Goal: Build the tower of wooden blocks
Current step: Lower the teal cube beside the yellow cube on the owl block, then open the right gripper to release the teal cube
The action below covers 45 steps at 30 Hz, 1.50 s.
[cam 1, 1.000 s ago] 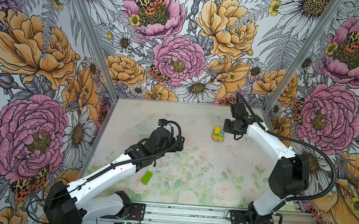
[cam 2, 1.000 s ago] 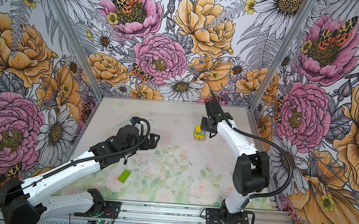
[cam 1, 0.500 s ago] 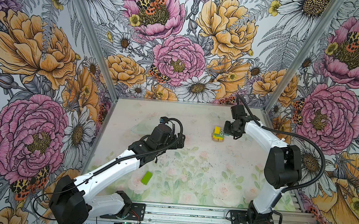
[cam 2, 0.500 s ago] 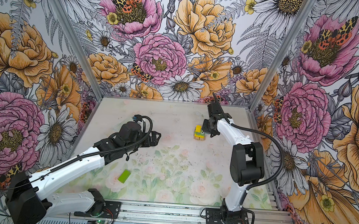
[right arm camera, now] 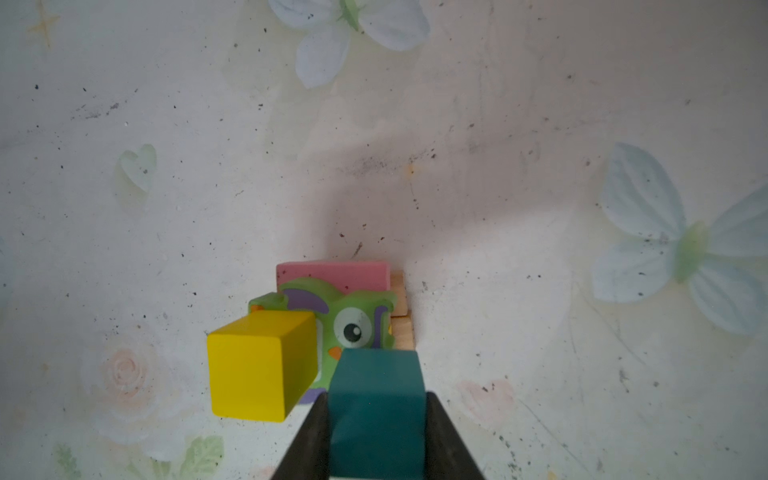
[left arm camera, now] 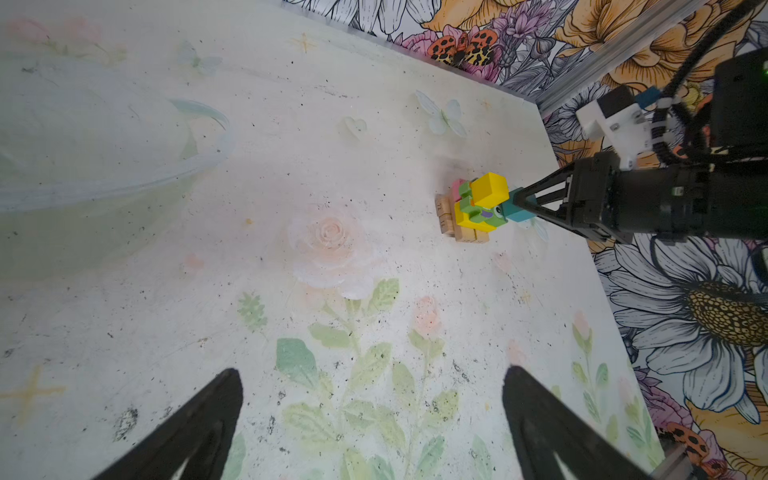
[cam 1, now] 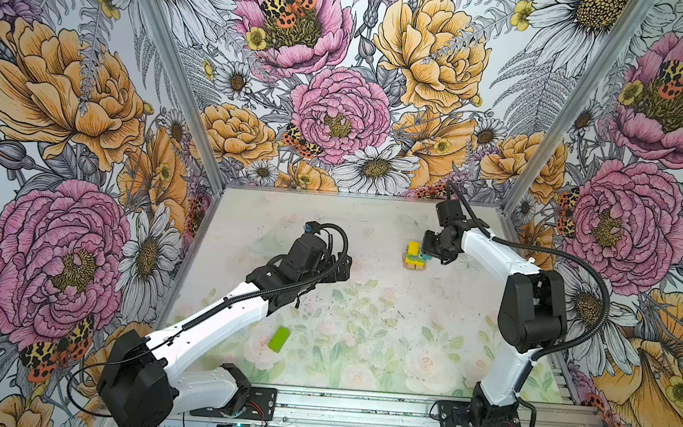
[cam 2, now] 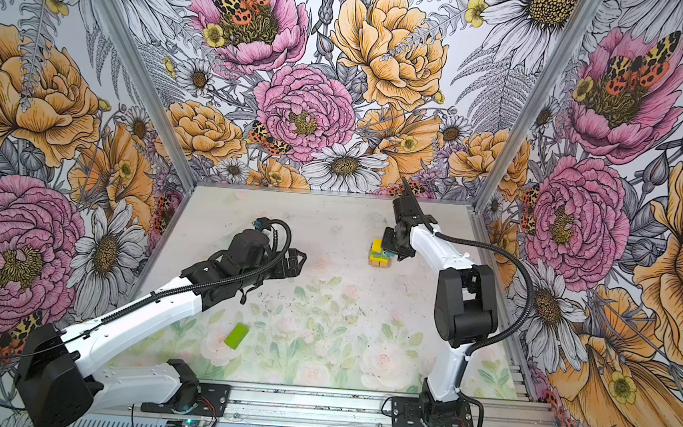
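The tower (cam 1: 412,259) (cam 2: 377,257) stands at the back right of the table. In the right wrist view it shows tan bars (right arm camera: 402,324) at the base, a pink block (right arm camera: 332,274), a green owl block (right arm camera: 353,328) and a yellow block (right arm camera: 257,365) on top. My right gripper (right arm camera: 376,395) (cam 1: 432,251) is shut on a teal block (right arm camera: 376,411) (left arm camera: 517,208), held against the tower's side by the owl. A lime-green block (cam 1: 278,339) (cam 2: 236,334) lies alone at the front left. My left gripper (left arm camera: 372,374) (cam 1: 340,264) hangs open and empty mid-table, facing the tower.
Floral walls close in the back and both sides of the table. An aluminium rail (cam 1: 358,407) carrying both arm bases runs along the front edge. A faint clear curved rim (left arm camera: 199,120) shows on the table surface left of the left gripper.
The right arm's elbow has swung inward and up, and its gripper with the teal block has edged closer to the tower. The left arm has barely shifted.
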{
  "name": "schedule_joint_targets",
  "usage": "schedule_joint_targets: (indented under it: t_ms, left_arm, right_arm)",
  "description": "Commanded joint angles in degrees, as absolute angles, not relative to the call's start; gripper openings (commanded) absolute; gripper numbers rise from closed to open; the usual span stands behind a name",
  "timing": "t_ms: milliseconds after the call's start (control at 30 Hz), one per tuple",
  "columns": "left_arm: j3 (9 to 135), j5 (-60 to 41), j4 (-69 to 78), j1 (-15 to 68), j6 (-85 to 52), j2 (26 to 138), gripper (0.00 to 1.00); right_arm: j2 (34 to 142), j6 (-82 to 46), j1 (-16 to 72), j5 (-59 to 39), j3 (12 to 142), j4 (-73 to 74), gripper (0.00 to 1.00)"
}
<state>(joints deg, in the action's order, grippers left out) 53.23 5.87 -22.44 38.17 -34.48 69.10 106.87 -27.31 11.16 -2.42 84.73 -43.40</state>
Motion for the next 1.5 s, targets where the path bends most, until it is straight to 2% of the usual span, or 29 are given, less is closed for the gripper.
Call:
schedule_joint_targets:
  t_ms: [0,933,1467]
  left_arm:
    - [55.2,4.7,-21.3,37.6,-33.6,69.4,0.99]
    - [54.9,4.9,-22.1,37.4,-33.7,68.6,0.99]
    - [54.6,5.1,-22.2,37.2,-33.9,68.0,0.99]
  right_arm:
    - [107.9,-27.3,10.9,-3.1,87.1,-41.9,0.34]
    - [109.9,-27.2,10.8,-5.0,88.8,-42.0,0.37]
    - [110.1,-27.2,10.9,-5.7,89.3,-41.9,0.43]
